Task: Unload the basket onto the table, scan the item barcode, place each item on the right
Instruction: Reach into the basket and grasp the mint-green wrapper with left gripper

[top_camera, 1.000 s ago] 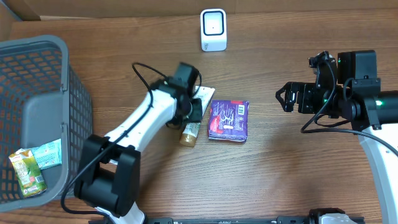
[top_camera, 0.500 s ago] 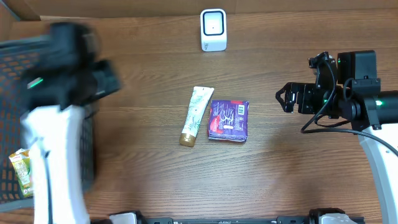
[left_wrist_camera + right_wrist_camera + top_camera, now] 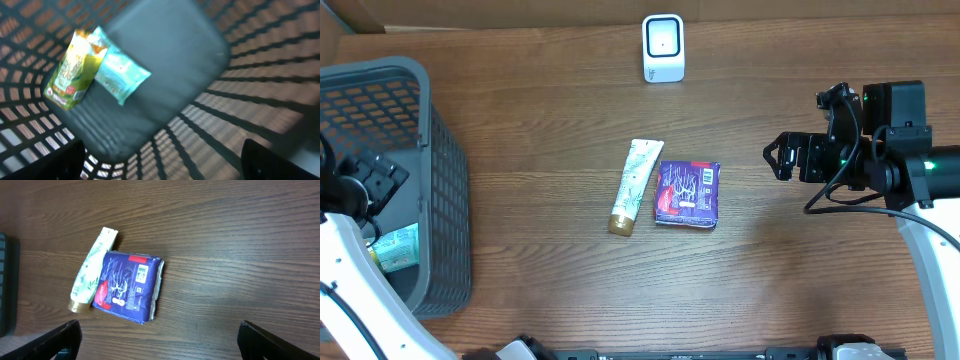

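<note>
A white-green tube [image 3: 635, 185] and a purple pack [image 3: 687, 193] with a printed barcode lie side by side mid-table. The right wrist view shows the same pack [image 3: 127, 287] and tube [image 3: 92, 270]. The white scanner [image 3: 663, 47] stands at the back edge. My left gripper [image 3: 372, 182] hovers over the grey basket [image 3: 445, 200], open and empty. Its camera looks down on a green-yellow packet [image 3: 72, 70] and a teal packet [image 3: 120, 72] on the basket floor. My right gripper [image 3: 775, 157] hangs open to the right of the pack, holding nothing.
The tall mesh basket takes up the left end of the table, its wall [image 3: 235, 100] close under the left fingers [image 3: 65, 162]. Brown wood [image 3: 235, 255] lies between the pack and the right arm.
The left arm has swung from the tube at mid-table over to the basket on the left. The tube, the pack and the right arm have not moved.
</note>
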`<state>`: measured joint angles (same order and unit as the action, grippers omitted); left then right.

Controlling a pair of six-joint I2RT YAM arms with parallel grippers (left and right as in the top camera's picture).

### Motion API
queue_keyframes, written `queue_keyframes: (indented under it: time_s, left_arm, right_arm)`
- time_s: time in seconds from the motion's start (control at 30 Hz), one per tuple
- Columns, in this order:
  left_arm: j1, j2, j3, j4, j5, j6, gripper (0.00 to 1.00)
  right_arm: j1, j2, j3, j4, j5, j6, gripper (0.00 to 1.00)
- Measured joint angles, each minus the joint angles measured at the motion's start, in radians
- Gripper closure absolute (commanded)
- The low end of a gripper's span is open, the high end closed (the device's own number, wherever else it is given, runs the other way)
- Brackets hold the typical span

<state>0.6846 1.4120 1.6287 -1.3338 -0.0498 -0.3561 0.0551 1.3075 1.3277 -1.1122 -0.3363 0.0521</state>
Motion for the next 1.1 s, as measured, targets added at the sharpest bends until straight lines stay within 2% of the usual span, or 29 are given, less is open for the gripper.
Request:
queue_keyframes:
  time_s: [0.2, 0.57, 0.83, 1.1]
  left_arm:
    - [0.071, 0.023, -0.246, 0.183, -0.005, 0.0, 0.11]
    - [0.077, 0.025, -0.606, 0.585, -0.085, -0.003, 0.09]
    - [0.077, 0.051, -0.671, 0.708, -0.103, -0.011, 0.06]
    - [0.077, 0.205, -0.672, 0.74, -0.128, -0.034, 0.06]
  right_arm:
    - [0.0, 0.0, 0.0, 0.0, 0.0, 0.0, 0.0]
    - [0.0, 0.0, 0.0, 0.001, 0.0, 0.0, 0.0]
    - [0.0, 0.0, 0.0, 0.001, 0.0, 0.0, 0.0]
    - [0.0, 0.0, 0.0, -0.003, 0.0, 0.0, 0.0]
